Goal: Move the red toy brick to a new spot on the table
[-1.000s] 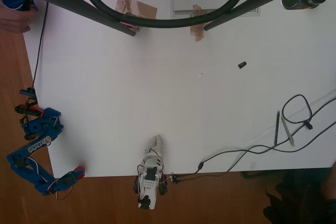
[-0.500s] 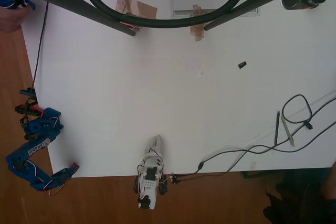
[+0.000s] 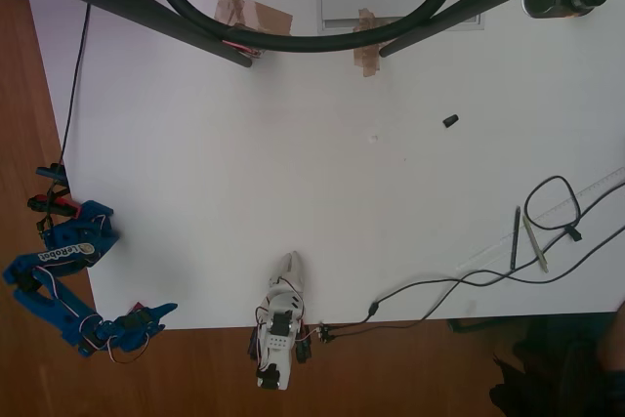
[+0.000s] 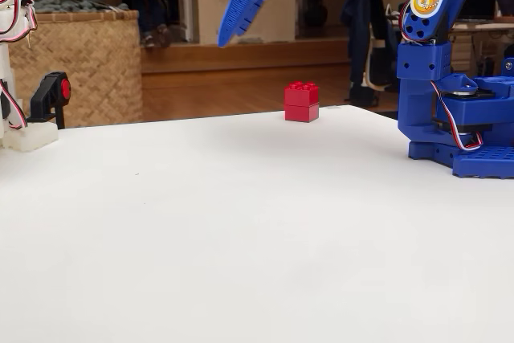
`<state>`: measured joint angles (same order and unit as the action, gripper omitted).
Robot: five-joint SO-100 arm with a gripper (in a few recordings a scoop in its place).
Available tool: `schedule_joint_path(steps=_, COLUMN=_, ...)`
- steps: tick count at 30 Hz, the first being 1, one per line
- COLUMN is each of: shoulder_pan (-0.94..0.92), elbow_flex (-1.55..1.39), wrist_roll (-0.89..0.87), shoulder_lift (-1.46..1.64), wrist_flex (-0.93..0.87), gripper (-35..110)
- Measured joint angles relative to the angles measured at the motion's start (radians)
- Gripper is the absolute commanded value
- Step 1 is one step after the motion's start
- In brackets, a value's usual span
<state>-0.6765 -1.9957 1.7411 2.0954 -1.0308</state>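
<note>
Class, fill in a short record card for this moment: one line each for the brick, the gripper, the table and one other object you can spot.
brick: small red plastic toy brick, standing at the table's far edge in the fixed view
gripper: blue two-finger gripper, raised in the air to the upper left of the brick, holding nothing; open or shut unclear
table: flat white tabletop
other object: small black stub, lying alone on the table

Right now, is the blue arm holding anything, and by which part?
Nothing is held. The end effector hangs in the air above the red brick, which sits alone on the table.
</note>
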Motion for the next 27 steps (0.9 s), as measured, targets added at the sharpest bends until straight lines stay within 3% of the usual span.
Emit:
schedule_joint_path(steps=6, shoulder_pan=0.374, elbow_flex=-0.284, wrist_roll=0.003, shoulder_lift=0.227, wrist_flex=-0.043, gripper=11)
schedule_joint_path(steps=10, shoulder_pan=0.566, elbow_flex=-0.505, wrist_roll=-0.071, shoulder_lift=0.419, wrist_flex=-0.051, gripper=0)
schedule_joint_path(steps=14, shoulder_pan=0.716, elbow_flex=-0.729, wrist_roll=-0.163, shoulder_lift=0.637, wrist_flex=-0.038, gripper=0)
schedule_joint_path(steps=21, shoulder_pan=0.742, elbow_flex=-1.140, wrist_roll=-0.172, shoulder_lift=1.045, wrist_flex=-0.080, gripper=0)
schedule_joint_path(steps=27, shoulder_pan=0.723, elbow_flex=-1.192, wrist_roll=-0.225, shoulder_lift=1.189, wrist_flex=-0.169, gripper=0)
